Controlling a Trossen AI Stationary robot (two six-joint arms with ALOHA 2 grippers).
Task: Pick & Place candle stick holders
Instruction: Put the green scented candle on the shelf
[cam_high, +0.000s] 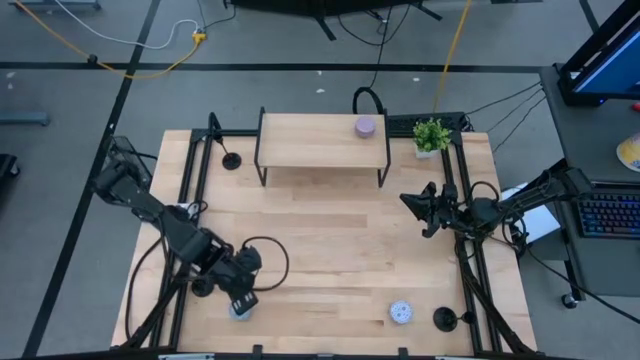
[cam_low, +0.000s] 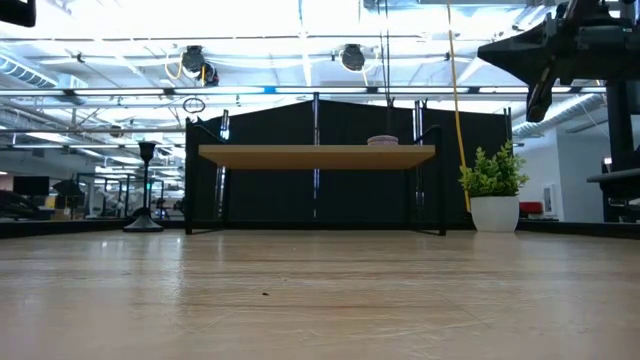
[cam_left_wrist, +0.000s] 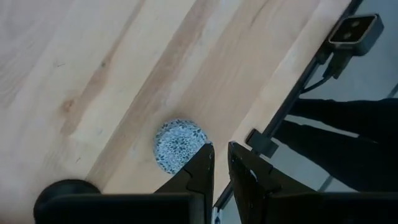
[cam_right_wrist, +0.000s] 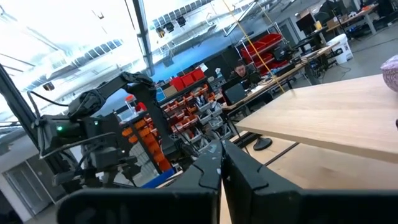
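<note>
The left gripper (cam_left_wrist: 219, 149), fingers drawn almost together with nothing between them, hangs well above the tabletop's near-left corner, its tips over the area of a short round puck with a blue-and-white patterned top (cam_left_wrist: 180, 144). The puck is not a task object. We judge the step in hand to be the approach to a holder, so this arm should move away from the puck, spread its fingers, and close on a thin stem rather than on the disc base, keeping the holder upright. The right gripper (cam_high: 415, 207), fingers pressed shut and empty, waits raised by the right edge. One small black candle stick holder with disc base, thin stem and tiny cup (cam_low: 147, 190) stands near the far-left corner, just beside the shelf's left legs. A second (cam_high: 445, 319) stands at the near-right corner. We cannot place a third with certainty. A light wooden shelf on black metal legs (cam_high: 320, 140) spans the far edge and carries a lavender puck (cam_high: 367, 126). A potted green plant (cam_high: 432, 135) sits at the far-right corner, and a white puck (cam_high: 401, 312) lies near the near edge. The pale wood tabletop (cam_high: 330, 250) is otherwise bare. Beyond lies a workshop with red bins and desks.
</note>
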